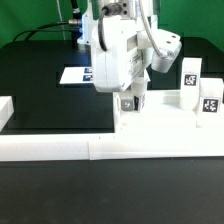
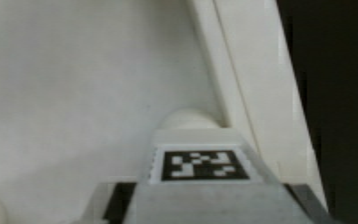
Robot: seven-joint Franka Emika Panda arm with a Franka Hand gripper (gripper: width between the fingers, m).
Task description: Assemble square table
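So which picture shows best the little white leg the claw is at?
The wrist view. The leg sits close up there, its black-and-white tag sharp, standing on the white tabletop. In the exterior view the leg is tiny and mostly hidden behind the claw, with only its tag peeking out.

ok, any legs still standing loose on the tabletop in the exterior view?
Yes: two legs stand upright on the square table at the exterior view's right, clear of the gripper.
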